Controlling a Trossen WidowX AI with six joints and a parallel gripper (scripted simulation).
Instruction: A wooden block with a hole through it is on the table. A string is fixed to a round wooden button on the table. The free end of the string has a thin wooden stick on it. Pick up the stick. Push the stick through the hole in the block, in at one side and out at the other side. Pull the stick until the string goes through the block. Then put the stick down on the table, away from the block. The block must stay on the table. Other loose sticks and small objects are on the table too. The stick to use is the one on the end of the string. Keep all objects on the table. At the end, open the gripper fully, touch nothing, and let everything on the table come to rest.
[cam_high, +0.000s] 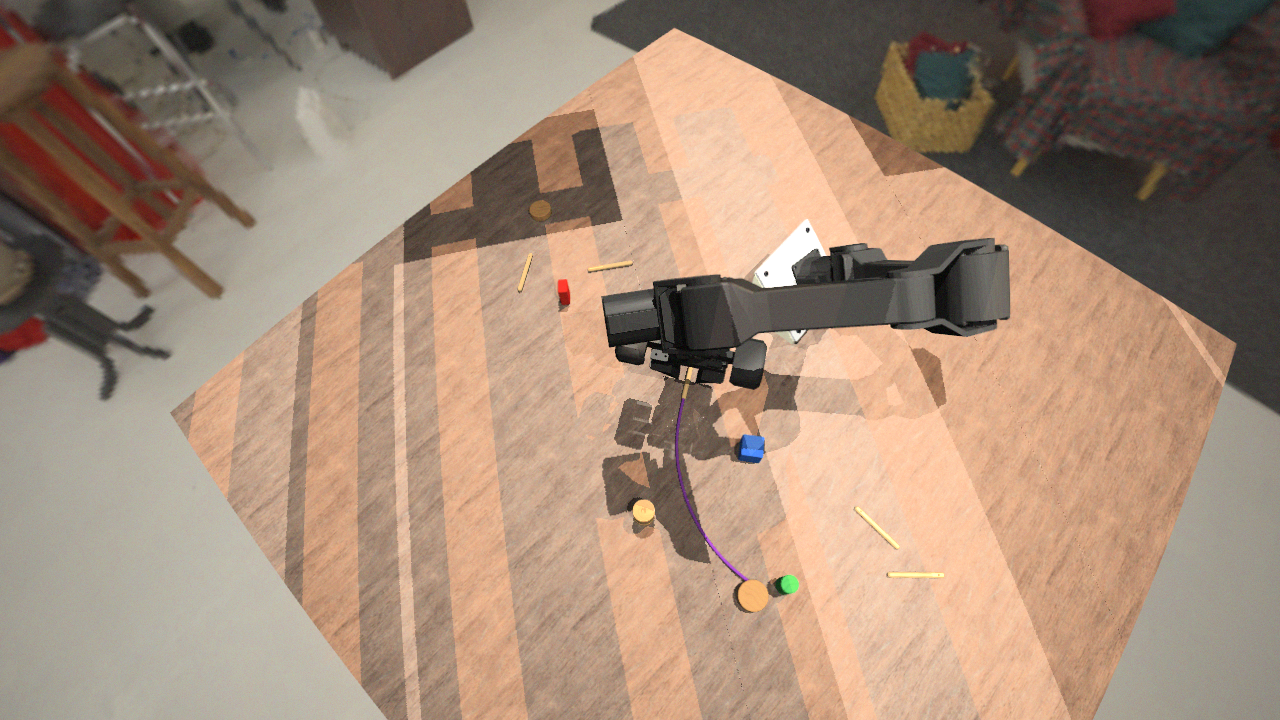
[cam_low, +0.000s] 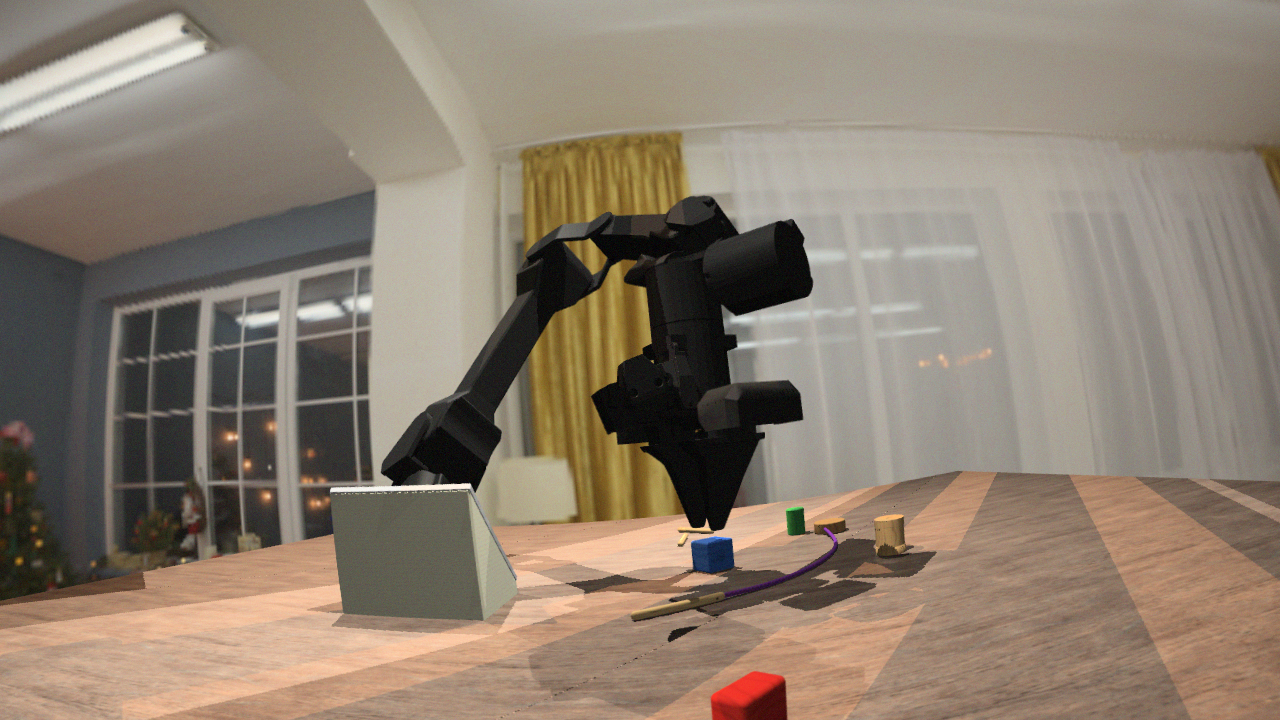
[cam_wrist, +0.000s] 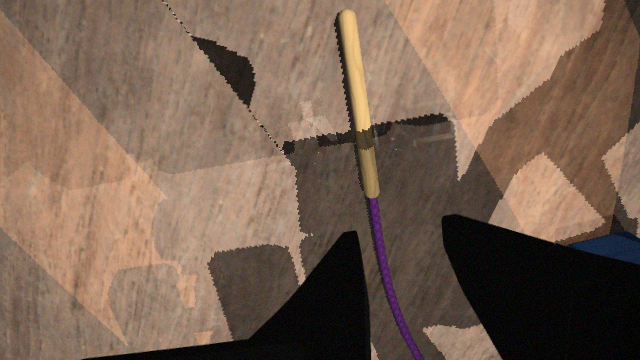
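The thin wooden stick (cam_high: 685, 390) (cam_low: 675, 607) (cam_wrist: 357, 90) lies on the table, joined at one end to the purple string (cam_high: 677, 456) (cam_low: 787, 578) (cam_wrist: 381, 250). The string curves to the round wooden button (cam_high: 752, 596) (cam_low: 829, 525). The blue block (cam_high: 751, 449) (cam_low: 712, 555) (cam_wrist: 610, 246) stands on the table to the side of the string; its hole cannot be made out. My gripper (cam_low: 708, 526) (cam_wrist: 400, 237) points down above the table, partly open, with nothing between its fingers. In the wrist view the string runs through the gap between the fingertips; the stick lies beyond them.
A wooden cylinder (cam_high: 643, 511) (cam_low: 889, 533) stands left of the string. A green cylinder (cam_high: 787, 584) (cam_low: 794, 520) is beside the button. A red block (cam_high: 563, 291) (cam_low: 750, 698), two loose sticks (cam_high: 525, 273) (cam_high: 610, 265) and a disc (cam_high: 539, 210) lie upper left; two more sticks (cam_high: 876, 527) (cam_high: 915, 574) lie lower right.
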